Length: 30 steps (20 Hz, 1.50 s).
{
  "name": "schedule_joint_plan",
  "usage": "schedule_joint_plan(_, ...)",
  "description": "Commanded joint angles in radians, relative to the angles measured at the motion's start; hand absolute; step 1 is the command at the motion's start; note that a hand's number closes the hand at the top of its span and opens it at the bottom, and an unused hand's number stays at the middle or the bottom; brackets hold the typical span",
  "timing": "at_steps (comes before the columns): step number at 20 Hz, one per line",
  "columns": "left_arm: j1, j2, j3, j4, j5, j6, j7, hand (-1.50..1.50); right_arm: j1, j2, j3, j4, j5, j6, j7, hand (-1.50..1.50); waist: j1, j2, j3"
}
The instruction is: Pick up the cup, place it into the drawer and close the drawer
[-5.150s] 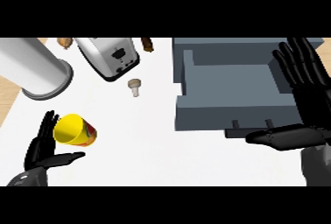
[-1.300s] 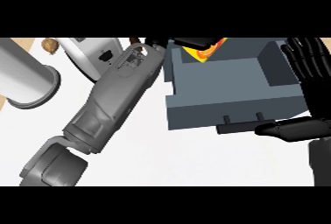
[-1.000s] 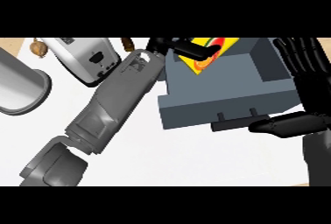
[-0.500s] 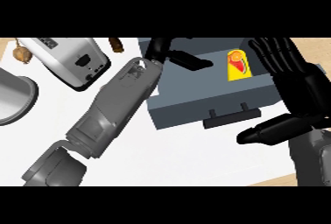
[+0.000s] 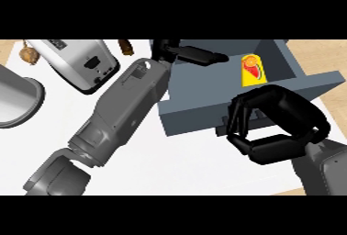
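Note:
The yellow cup (image 5: 252, 69) with a red mark lies inside the open grey drawer (image 5: 196, 114), near its right rear wall. My left hand (image 5: 184, 51) hovers over the drawer's rear left corner with straight fingers, apart from the cup; its grey forearm (image 5: 122, 110) crosses the counter from the lower left. At the drawer's front my right hand (image 5: 274, 121) has its fingers and thumb curled over the handle (image 5: 223, 126), which is mostly hidden.
A silver toaster (image 5: 81, 64) stands at the back left. A large grey cylinder (image 5: 17, 103) is at the left edge. Small brown items lie at the back, one (image 5: 28, 54) by the toaster and one (image 5: 125, 46) beside my left hand. The counter's edge (image 5: 298, 189) runs at the lower right.
My left hand carried the cup across into the drawer and let it go. My right hand's fingers went from straight beside the drawer to curled at its front. The view has swung.

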Motion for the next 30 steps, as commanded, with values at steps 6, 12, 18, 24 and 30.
schedule_joint_plan(6, -0.017, 0.0, 0.021, 0.031, 0.072, 0.049, -0.07, -1.5, 0.083, -0.156, 0.097, -0.052, 0.29, 0.07, 0.023, -1.5, 0.091, -0.023, 0.002)
schedule_joint_plan(12, 0.069, 0.0, 0.037, -0.002, 0.103, -0.02, -0.134, -1.5, 0.154, -0.116, 0.19, 0.096, 0.59, -0.08, -0.094, -1.5, 0.165, -0.031, 0.001)
schedule_joint_plan(18, 0.122, 0.049, 0.051, -0.059, 0.116, -0.066, -0.125, -1.5, 0.052, -0.082, 0.265, 0.454, 0.749, -0.147, -0.235, -1.5, 0.216, -0.031, 0.002)
schedule_joint_plan(24, 0.239, 0.07, 0.037, -0.159, 0.118, -0.078, -0.13, -1.5, -0.135, -0.037, 0.211, 0.851, 0.817, -0.234, -0.334, 1.5, 0.269, -0.03, 0.003)
schedule_joint_plan(30, 0.288, 0.093, 0.022, -0.219, 0.116, -0.113, -0.1, -1.5, -0.288, -0.027, 0.088, 1.093, 0.791, -0.35, -0.504, 1.5, 0.3, -0.016, 0.006)
